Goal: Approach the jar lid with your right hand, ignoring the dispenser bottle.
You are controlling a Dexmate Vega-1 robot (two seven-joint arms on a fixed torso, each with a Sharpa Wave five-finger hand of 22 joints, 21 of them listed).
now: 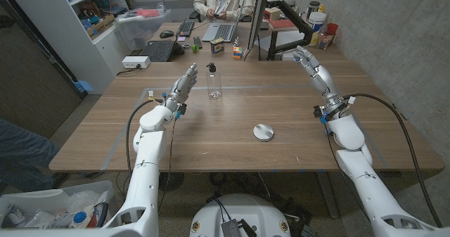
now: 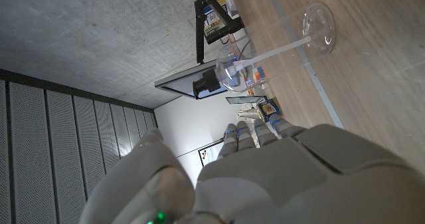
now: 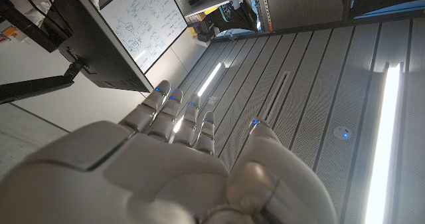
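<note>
Approach looks barely begun: right hand [image 1: 310, 61] is raised at the far right of the wooden table [image 1: 140, 142], fingers partly bent and apart, holding nothing. The round flat silver metal jar lid [image 1: 264, 132] lies near-centre, well apart from it. Left hand [image 1: 182, 88], also empty with fingers extended, sits just left of the clear plastic dispenser bottle with black pump [image 1: 214, 82].

Dispenser bottle [image 2: 247, 66]: clear body is blurring against the background in the left wrist view; contents too small to tell. Left hand [image 2: 265, 177]: the picture's bottom edge is cutting off its back.
</note>
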